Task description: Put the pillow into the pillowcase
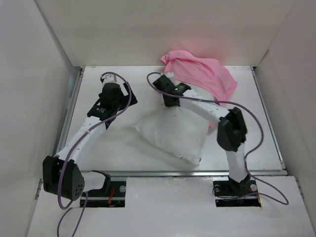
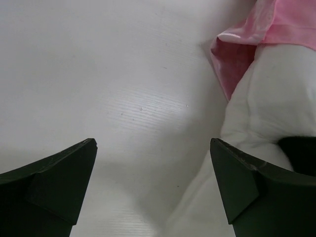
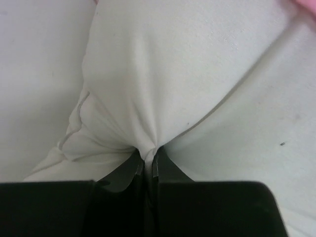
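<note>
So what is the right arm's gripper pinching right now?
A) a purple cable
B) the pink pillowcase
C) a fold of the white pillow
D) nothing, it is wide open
C: the wrist view shows the right gripper closed on a bunched fold of the white pillow, while the pink pillowcase lies further back on the table.

Bare tabletop (image 1: 113,148) lies open along the left side and the near edge, and the spread fingers (image 2: 54,182) of the left gripper (image 2: 153,140) hang over a free strip of it just beside the pillow (image 1: 173,133). The pillow fills the middle, the pillowcase (image 1: 202,76) is heaped at the far right against the back wall (image 1: 168,34), and the right arm (image 1: 207,109) reaches over the pillow's right side, barring that approach. The side walls (image 1: 29,98) close in left and right.
</note>
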You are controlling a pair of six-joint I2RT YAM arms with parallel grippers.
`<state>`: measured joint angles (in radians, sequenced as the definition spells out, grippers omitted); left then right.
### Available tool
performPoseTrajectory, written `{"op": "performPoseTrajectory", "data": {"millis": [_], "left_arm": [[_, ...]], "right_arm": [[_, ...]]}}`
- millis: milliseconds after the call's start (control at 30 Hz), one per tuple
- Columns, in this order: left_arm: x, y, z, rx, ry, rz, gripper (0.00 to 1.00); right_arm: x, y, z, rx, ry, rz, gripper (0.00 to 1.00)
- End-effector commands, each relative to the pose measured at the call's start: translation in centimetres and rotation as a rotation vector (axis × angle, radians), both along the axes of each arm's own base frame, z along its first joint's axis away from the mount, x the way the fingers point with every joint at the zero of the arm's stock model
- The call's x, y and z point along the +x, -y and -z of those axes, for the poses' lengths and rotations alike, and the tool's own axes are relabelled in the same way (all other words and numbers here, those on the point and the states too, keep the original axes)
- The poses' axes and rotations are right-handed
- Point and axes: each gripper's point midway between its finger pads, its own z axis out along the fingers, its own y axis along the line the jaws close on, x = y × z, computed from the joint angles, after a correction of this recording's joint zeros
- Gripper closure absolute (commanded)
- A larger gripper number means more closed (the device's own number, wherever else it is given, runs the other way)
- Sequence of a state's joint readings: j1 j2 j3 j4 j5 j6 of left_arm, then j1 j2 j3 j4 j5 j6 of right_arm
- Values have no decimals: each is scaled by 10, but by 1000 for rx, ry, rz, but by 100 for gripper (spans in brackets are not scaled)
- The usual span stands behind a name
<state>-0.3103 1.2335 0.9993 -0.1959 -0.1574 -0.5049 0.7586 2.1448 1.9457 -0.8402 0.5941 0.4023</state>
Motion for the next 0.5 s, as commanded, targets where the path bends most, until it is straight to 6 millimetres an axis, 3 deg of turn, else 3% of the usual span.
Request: {"op": "performPoseTrajectory", "data": {"millis": [0,33,67,133,167,200,300,333,433,467], "left_arm": [[17,22,-11,-12,58,129,0],[21,27,-4,15,53,177,0],[25,42,-10,-8,92,261,0],[31,57,-10,-20,123,347,0],[38,66,-7,-26,132,393,0],[34,79,-3,-43,130,475,0],[34,121,-6,-31,183,634,0],[36,129,-10,-21,202,658,0],[44,151,3,-21,195,705,0],[51,157,-4,-29,210,718,0]], "right_arm": [[-8,33,-61,146,41,-144,100],[-16,39,-105,215,117,-236,100],[-13,40,-123,278,165,-285,100],[-21,51,-132,352,151,-410,100],[-24,59,-148,351,186,-457,100],[-22,71,-146,351,175,-470,100],[-30,72,-150,392,154,-610,100],[-35,74,-152,444,144,-662,100],[-38,81,-155,502,130,-721,100],[-38,79,-163,501,150,-746,100]]}}
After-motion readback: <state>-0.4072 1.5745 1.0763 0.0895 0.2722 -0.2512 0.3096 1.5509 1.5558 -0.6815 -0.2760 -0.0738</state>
